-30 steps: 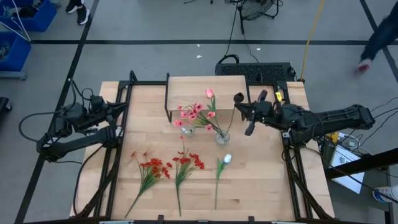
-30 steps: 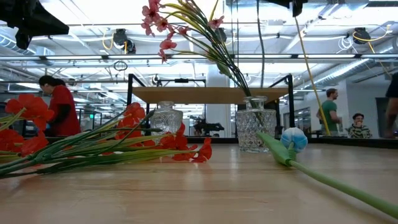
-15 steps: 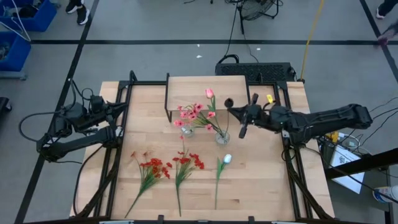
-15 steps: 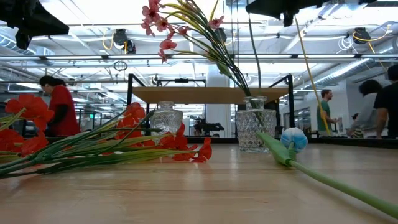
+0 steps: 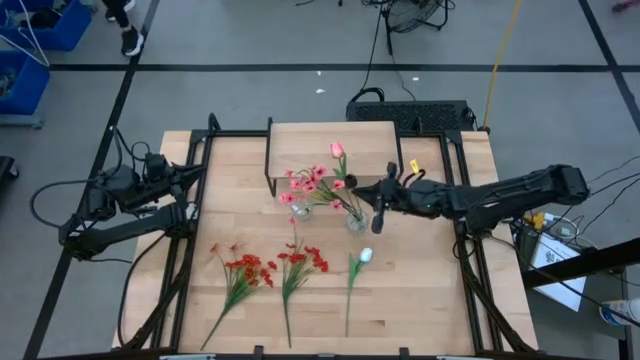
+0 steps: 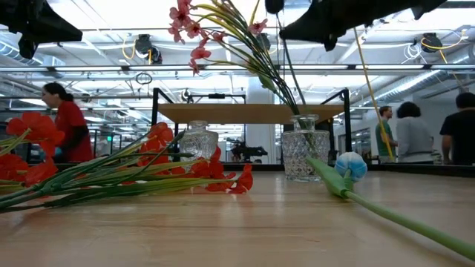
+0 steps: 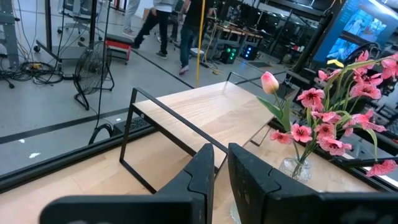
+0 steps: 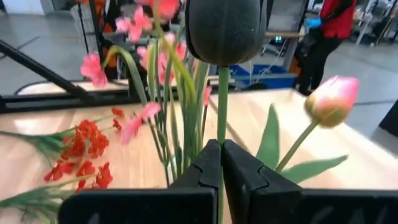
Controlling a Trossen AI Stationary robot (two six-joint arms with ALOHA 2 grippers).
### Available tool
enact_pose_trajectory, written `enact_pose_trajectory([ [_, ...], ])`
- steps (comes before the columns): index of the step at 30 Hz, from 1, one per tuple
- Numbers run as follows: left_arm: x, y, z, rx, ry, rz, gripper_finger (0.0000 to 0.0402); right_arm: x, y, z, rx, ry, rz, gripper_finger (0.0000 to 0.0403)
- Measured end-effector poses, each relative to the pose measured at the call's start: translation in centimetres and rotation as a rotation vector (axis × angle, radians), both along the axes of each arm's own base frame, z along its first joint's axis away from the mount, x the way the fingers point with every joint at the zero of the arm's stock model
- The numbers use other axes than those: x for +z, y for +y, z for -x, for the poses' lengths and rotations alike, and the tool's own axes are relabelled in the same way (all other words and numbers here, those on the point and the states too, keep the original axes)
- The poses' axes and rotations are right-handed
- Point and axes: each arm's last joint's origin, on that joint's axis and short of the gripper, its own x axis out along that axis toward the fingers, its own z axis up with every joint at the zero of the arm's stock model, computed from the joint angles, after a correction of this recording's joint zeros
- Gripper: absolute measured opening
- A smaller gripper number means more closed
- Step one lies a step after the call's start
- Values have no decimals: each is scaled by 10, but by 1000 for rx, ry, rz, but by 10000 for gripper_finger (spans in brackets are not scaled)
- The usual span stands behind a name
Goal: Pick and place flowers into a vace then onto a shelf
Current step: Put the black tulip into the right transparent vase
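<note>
Moving leftward, right tool clamped on a dark-budded flower nears the vase; its stem could snag the pink flowers.

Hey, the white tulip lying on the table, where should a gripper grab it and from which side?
Grip the white tulip mid-stem, below the bud, coming straight down from above. It lies flat and apart from the red sprays, its thin stem running toward the front edge of the table, so fingers should close across the stem.

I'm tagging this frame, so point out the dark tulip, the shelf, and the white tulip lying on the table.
dark tulip [image 8: 224,28], right wrist view, on the bud.
shelf [image 5: 315,140], high view, bare board top.
white tulip [image 5: 366,255], high view, on the bud.
</note>
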Motion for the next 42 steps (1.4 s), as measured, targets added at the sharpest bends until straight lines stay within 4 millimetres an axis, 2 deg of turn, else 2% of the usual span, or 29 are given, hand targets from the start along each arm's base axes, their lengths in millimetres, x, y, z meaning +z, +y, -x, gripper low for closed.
enact_pose_trajectory([
  [7, 0, 0, 0, 0, 0, 0, 51, -20, 0, -6, -15, 31, -50, 0],
  [10, 0, 0, 0, 0, 0, 0, 51, -30, 0, -3, -18, -13, -85, 0],
  [16, 0, 0, 0, 0, 0, 0, 51, -37, 0, 3, -16, -106, -102, 0],
  [32, 0, 0, 0, 0, 0, 0, 51, -34, 7, 6, 9, -134, -127, 2],
  [42, 0, 0, 0, 0, 0, 0, 51, -26, 25, 15, 74, -139, -97, 1],
])
